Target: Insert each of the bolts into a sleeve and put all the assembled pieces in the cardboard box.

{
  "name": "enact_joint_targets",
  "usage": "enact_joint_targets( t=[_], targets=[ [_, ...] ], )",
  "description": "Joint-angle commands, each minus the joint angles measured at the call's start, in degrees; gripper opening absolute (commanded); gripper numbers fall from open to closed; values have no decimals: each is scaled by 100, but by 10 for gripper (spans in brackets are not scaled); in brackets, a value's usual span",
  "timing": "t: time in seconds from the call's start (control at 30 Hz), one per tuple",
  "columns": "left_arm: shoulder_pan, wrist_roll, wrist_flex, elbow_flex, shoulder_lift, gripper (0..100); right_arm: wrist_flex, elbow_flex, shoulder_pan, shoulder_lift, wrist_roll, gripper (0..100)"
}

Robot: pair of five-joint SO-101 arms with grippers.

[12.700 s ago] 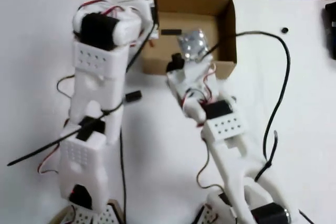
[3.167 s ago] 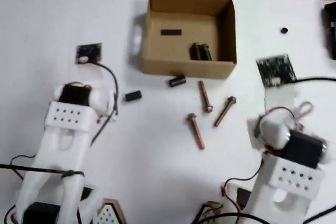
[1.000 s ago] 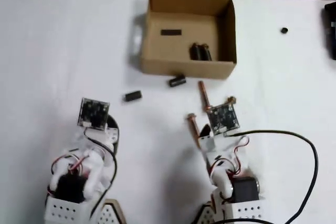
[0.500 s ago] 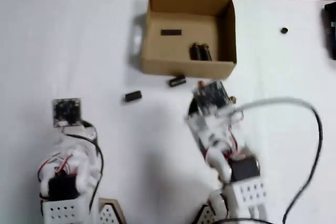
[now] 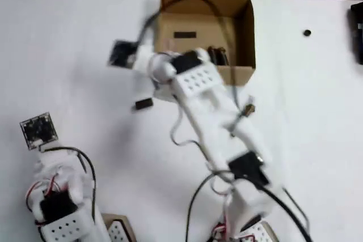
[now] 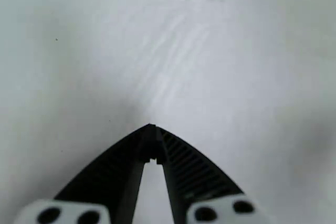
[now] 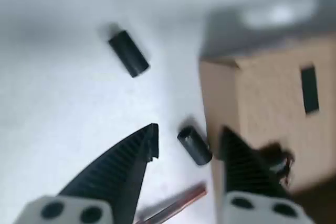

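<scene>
The right tool (image 7: pixel 188 134) hangs open over a sleeve (image 7: pixel 195 146) lying just beside the near wall of the cardboard box (image 7: pixel 252 93), its long axis seemingly aslant between the jaws, while the left tool (image 6: pixel 151 141), pinched shut, sits well apart toward the left edge of the counter (image 5: pixel 34 55).

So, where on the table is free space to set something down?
Bare table lies left of the cardboard box and right of the right arm. In front of the box it is crowded: a sleeve, a bolt and that arm.
</scene>
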Motion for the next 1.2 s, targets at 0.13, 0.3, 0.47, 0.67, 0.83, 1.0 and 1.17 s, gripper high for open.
enact_joint_targets(
  t=[0.13, 0.3, 0.47, 0.67, 0.83, 1.0, 1.17],
  targets=[
    [-132, -18, 18, -215, -70, 23, 1015, -2514, -541, 1780, 1081, 282],
    [-132, -18, 18, -215, -70, 23, 2053, -3226, -769, 2571, 1196, 282],
    [-132, -18, 18, -215, -70, 23, 2141, -3578, -778, 3134, 1389, 282],
    [-132, -9, 18, -215, -70, 23, 2105, -3982, -778, 3582, 1468, 282],
    [-132, 0, 18, -224, -70, 23, 1868, -4290, -787, 4163, 1477, 266],
    [-132, 0, 18, -224, -70, 23, 1877, -4782, -778, 4681, 1477, 236],
    [-123, 0, 18, -224, -70, 23, 1912, -5125, -752, 5007, 1477, 183]
  ],
)
